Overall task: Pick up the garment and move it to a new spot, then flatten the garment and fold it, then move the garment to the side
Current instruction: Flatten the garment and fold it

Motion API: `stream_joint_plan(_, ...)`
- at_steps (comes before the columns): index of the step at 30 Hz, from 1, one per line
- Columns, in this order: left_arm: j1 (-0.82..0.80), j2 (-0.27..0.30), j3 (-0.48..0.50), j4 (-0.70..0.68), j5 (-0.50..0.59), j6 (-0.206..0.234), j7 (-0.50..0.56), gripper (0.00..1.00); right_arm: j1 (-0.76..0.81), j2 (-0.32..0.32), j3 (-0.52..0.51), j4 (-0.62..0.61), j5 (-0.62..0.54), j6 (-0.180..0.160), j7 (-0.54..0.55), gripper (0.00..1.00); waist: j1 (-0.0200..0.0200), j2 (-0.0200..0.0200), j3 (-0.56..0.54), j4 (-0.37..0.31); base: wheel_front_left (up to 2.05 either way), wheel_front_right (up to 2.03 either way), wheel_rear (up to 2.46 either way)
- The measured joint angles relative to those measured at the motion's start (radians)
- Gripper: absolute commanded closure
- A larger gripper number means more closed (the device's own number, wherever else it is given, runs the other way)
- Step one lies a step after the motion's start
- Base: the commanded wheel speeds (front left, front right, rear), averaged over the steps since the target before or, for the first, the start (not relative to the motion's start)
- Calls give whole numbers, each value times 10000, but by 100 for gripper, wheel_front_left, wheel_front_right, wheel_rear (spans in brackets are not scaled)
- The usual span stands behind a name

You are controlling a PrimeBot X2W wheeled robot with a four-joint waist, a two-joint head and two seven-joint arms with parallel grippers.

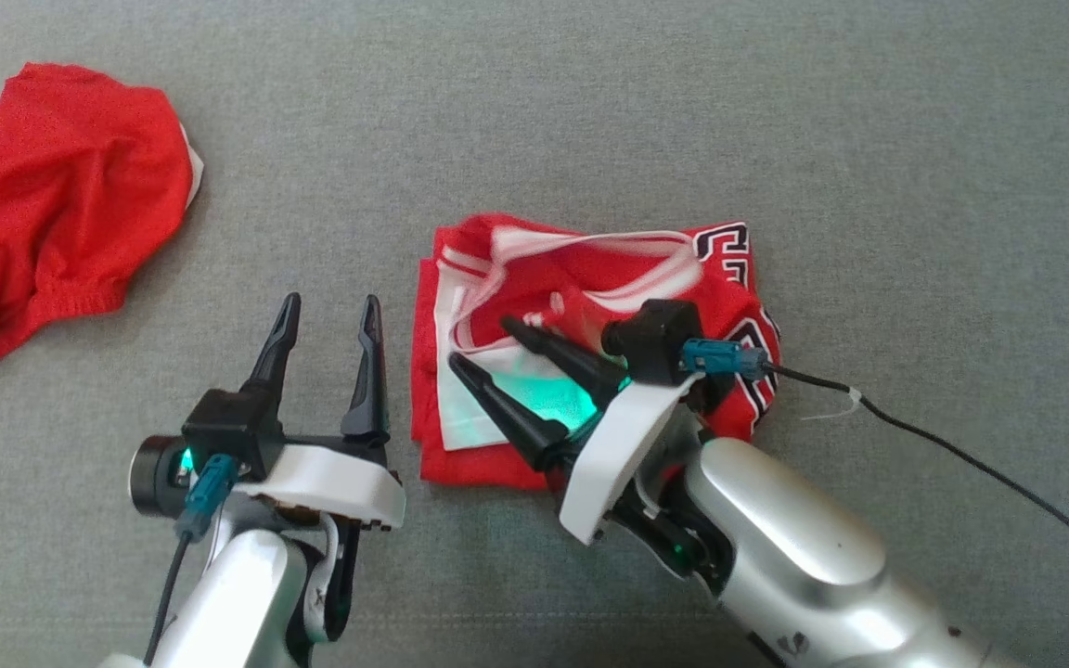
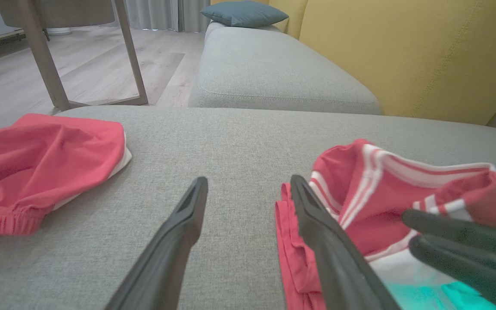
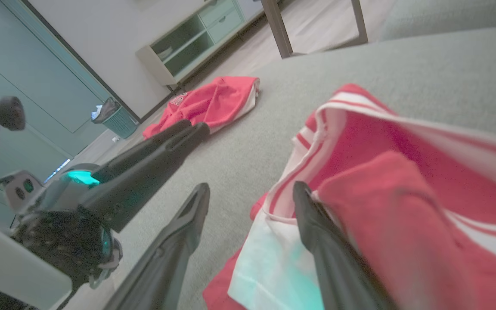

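- Folded red jersey (image 1: 590, 278) lies on the grey sofa seat (image 1: 776, 139).
- Right gripper (image 1: 479, 341) sits over the jersey, fingers spread, gripping nothing.
- Left gripper (image 1: 331, 301) hovers just left of it, wide open.
- Left wrist view adds a yellow backrest (image 2: 403, 56) behind the jersey.

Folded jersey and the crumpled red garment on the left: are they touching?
Apart. Head view shows bare grey cushion between the folded jersey and the crumpled red garment.
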Motion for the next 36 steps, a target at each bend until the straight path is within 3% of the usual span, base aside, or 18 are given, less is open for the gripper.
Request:
stream_joint_plan(10, 2, 8, 21, 10, 0, -2, -12, 0, -322, -196, 59, -1678, -389, 0, -2123, 0, 0, 0, -136, -148, 0, 0, 0)
stream_joint_plan(13, 8, 23, 46, 2, 0, 4, -12, 0, -221, -677, -1058, -2376, -842, 0, -2573, 0, 0, 0, -205, -220, 0, 0, 0)
stream_joint_plan(18, 40, 171, 153, -123, 0, 52, -12, 0, 1103, -1381, -4017, -3152, -2031, 0, -2702, 0, 0, 0, -296, -400, 0, 0, 0)
stream_joint_plan(25, 99, 359, 211, -336, 0, 192, 2, 0, 3731, -1505, -7371, -4084, -3149, 0, -2010, 0, 0, 0, -391, -604, 0, 0, 0)
stream_joint_plan(29, 112, 476, 234, -403, 0, 201, 6, 0, 4592, -1296, -8103, -4571, -3461, 0, -1655, 0, 0, 0, -486, -661, 0, 0, 0)
stream_joint_plan(36, 325, 543, 240, -487, -2, 293, 19, 0, 5248, -894, -8266, -4947, -3634, 0, -1243, 0, 0, 0, -640, -679, 0, 0, 0)
